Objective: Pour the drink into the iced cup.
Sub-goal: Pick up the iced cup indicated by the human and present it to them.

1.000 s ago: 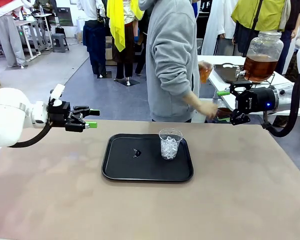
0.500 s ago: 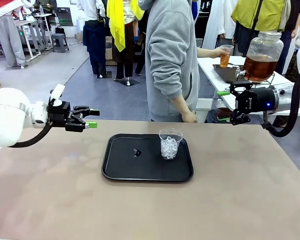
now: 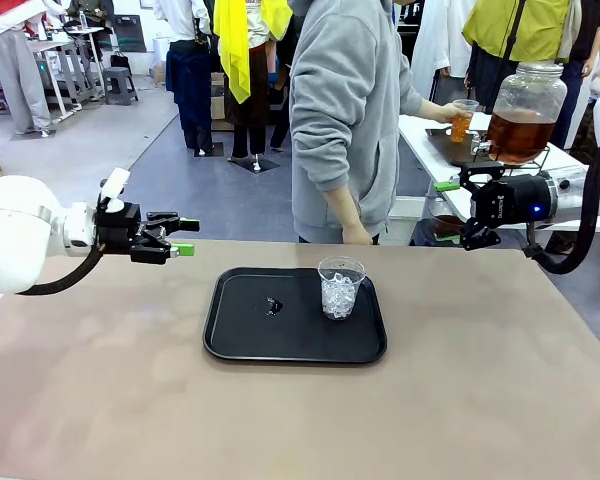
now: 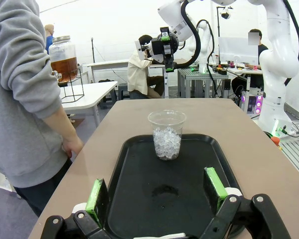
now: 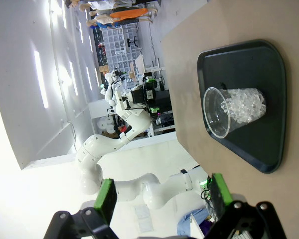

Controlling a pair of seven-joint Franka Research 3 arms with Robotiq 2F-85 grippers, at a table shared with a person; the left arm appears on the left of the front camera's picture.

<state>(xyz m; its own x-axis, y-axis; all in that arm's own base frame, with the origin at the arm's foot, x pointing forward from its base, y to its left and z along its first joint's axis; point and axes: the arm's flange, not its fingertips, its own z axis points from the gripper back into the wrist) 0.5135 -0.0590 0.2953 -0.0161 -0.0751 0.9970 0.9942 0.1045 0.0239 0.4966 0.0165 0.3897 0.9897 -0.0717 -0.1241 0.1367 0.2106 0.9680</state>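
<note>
**A:** Where is the drink?

**B:** The drink (image 3: 520,135) is amber-brown and half fills a big glass jar (image 3: 528,85) with a spigot. The jar stands on a white side table (image 3: 420,135), past the far right corner of the worktop (image 3: 130,400).

**A:** And the iced cup?

**B:** The iced cup (image 3: 340,288) stands upright on a black tray (image 3: 240,335) in the middle of the worktop, towards the tray's right side. It is clear plastic, with ice filling most of it and no liquid that I can see. A small dark mark (image 3: 272,304) lies on the tray to its left; I cannot tell what it is.

**A:** The claws?

**B:** The left claw (image 3: 187,237) hovers over the worktop's left far edge with its green pads wide apart and nothing between them. The right claw (image 3: 458,212) hangs off the far right, in front of the jar, also spread and empty.

**A:** Anyone at the worktop?

**B:** A person (image 3: 345,120) in a grey hoodie stands at the far edge. One hand (image 3: 446,112) holds a small cup (image 3: 463,120) of amber liquid just beside the jar. The other hand (image 3: 356,235) hangs by the worktop's edge.
</note>
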